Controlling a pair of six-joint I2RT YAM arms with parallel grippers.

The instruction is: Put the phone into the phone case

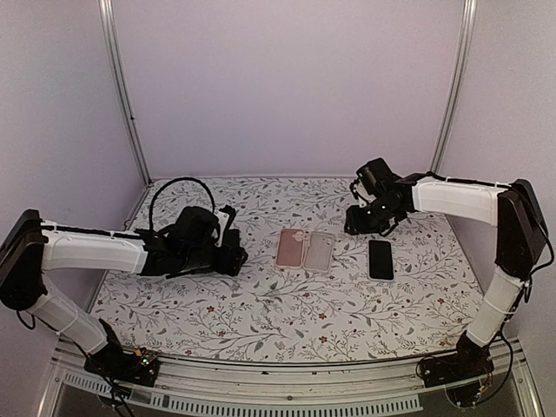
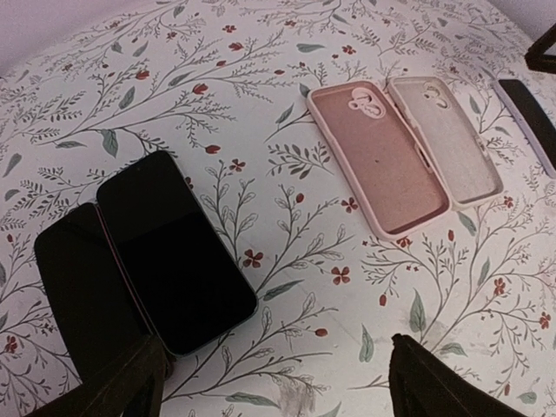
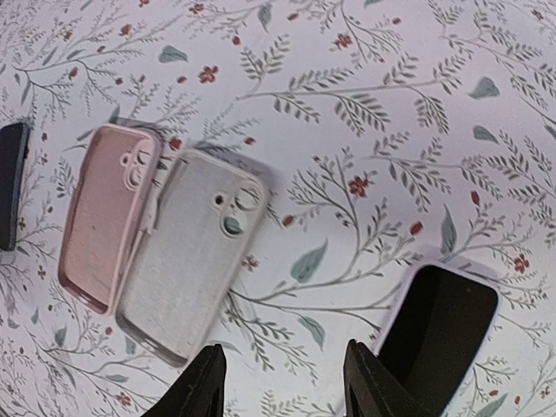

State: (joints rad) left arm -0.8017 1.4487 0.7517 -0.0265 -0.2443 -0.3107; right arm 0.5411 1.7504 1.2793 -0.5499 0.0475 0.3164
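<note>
An empty pink phone case [image 1: 291,248] lies open side up mid-table, touching a pale translucent case [image 1: 320,251] on its right. Both show in the left wrist view, pink [image 2: 378,156] and pale [image 2: 445,139], and in the right wrist view, pink [image 3: 109,213] and pale [image 3: 191,252]. A black phone with a pale rim [image 1: 380,259] lies right of them [image 3: 439,326]. Two more black phones [image 2: 169,248] [image 2: 82,295] lie side by side under my left gripper [image 1: 234,256]. It is open and empty [image 2: 278,391]. My right gripper [image 1: 354,224] is open and empty [image 3: 282,387], hovering between the pale case and the rimmed phone.
A flowered cloth [image 1: 261,304] covers the table. White walls and metal posts [image 1: 122,87] enclose the back and sides. A black cable loops [image 1: 178,187] above the left wrist.
</note>
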